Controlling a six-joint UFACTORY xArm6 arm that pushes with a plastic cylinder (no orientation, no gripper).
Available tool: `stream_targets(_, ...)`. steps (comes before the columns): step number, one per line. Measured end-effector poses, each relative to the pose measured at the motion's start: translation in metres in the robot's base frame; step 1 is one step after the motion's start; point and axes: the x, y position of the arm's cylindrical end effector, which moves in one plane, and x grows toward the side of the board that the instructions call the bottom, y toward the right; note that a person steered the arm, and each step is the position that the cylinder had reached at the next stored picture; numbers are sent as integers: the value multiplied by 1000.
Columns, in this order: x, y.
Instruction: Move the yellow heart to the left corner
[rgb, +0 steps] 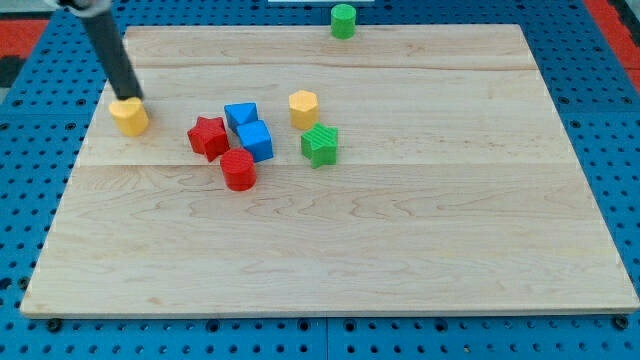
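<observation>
The yellow heart (129, 116) lies near the left edge of the wooden board (400, 250), in its upper part. My tip (132, 98) rests right against the heart's top side, and the dark rod slants up to the view's top left. A second yellow block, a hexagon (303, 108), sits near the board's middle top.
A cluster lies right of the heart: a red star (208, 136), a blue block (241, 115), a blue cube (255, 141), a red cylinder (238, 170) and a green star-like block (320, 145). A green cylinder (343, 20) stands at the board's top edge.
</observation>
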Motion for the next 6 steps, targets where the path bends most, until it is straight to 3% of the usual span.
stream_targets(1,65,51)
stream_targets(2,62,27)
stream_targets(3,38,-3)
stream_targets(5,-52,9)
stream_targets(6,-23,-40)
